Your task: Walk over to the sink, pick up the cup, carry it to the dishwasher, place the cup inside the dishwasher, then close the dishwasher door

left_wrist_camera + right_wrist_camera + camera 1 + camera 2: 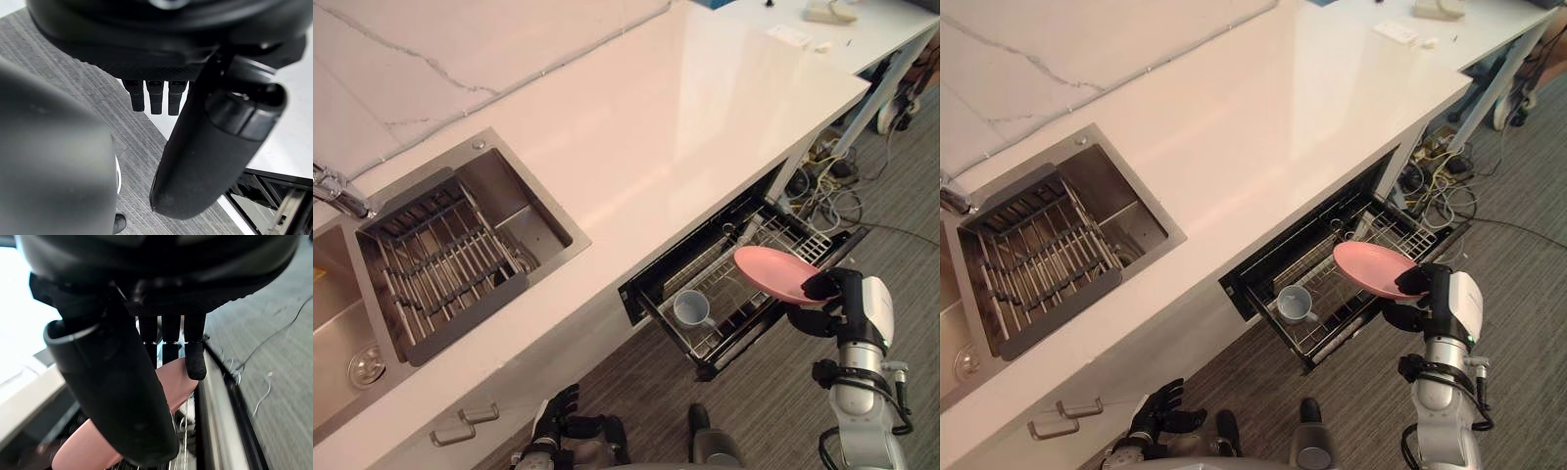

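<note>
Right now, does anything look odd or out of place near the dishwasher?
Yes. The right hand pinches a pink plate by its rim, above the pulled-out dishwasher rack, although the task names a cup. The cup already sits in that rack. Nothing looks spilled or broken.

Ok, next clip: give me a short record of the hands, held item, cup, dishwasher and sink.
right hand: pinching the pink plate above the dishwasher
left hand: low by the cabinet, relaxed, holding nothing
cup: inside the dishwasher
dishwasher: open
sink: holds a dark drain rack
</note>
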Motion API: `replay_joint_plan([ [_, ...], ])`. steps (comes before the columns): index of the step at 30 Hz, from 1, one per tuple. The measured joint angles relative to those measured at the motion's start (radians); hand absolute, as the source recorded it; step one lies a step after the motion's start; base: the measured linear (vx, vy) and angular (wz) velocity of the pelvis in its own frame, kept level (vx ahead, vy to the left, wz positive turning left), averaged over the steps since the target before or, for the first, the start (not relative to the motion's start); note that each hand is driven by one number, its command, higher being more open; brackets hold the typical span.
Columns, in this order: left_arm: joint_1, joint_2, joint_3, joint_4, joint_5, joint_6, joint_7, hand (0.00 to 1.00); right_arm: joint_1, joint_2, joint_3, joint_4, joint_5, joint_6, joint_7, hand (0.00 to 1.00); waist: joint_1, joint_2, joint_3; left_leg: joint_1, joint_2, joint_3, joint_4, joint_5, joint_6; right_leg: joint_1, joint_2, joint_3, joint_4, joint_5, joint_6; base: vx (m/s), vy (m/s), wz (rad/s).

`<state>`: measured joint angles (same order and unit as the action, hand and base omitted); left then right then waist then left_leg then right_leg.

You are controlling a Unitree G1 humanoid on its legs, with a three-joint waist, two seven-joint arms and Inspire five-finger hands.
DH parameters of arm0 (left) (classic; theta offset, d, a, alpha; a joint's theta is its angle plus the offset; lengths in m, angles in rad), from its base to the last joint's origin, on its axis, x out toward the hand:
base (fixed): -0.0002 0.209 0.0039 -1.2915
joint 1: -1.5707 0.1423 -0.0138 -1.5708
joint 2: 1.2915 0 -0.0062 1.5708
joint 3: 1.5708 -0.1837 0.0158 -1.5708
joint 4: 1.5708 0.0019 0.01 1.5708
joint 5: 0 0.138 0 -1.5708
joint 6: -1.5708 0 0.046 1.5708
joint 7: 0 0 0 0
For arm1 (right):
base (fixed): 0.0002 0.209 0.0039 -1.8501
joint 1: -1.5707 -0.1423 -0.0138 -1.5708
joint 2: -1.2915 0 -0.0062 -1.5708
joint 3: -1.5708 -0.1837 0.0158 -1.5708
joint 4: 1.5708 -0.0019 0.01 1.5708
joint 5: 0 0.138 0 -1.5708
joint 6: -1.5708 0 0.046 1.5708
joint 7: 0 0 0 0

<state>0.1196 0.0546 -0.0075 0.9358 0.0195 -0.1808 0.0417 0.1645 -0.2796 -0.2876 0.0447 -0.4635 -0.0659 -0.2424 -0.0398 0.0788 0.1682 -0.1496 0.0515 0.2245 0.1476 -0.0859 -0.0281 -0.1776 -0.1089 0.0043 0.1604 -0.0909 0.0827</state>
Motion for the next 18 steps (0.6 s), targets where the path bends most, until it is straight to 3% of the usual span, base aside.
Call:
replay_joint_plan([
  [12,-0.044,0.006,-0.024,-0.034,-0.023,-0.008,0.012,0.9,-0.174,-0.024,0.05,0.155,0.041,0.041,-0.02,0.3,0.051,-0.001,0.065,-0.082,-0.002,-0.027,0.005,0.016,0.002,-0.087,-0.008,-0.03,0.051,0.0,-0.001,-0.04,-0.011,0.09],
  [13,-0.048,0.006,-0.026,-0.035,-0.029,-0.008,0.019,0.9,-0.191,-0.025,0.049,0.166,0.041,0.049,-0.03,0.9,0.051,-0.003,0.074,-0.083,-0.003,-0.029,0.005,0.017,0.003,-0.088,-0.009,-0.03,0.052,0.0,-0.001,-0.02,0.0,0.06],
  [18,-0.059,0.011,-0.042,-0.034,-0.041,-0.008,0.038,0.9,-0.265,-0.032,0.047,0.22,0.076,0.071,-0.066,0.9,0.054,-0.005,0.085,-0.091,-0.004,-0.026,0.005,0.016,0.004,-0.098,-0.01,-0.027,0.053,-0.001,-0.001,0.0,-0.001,0.0],
])
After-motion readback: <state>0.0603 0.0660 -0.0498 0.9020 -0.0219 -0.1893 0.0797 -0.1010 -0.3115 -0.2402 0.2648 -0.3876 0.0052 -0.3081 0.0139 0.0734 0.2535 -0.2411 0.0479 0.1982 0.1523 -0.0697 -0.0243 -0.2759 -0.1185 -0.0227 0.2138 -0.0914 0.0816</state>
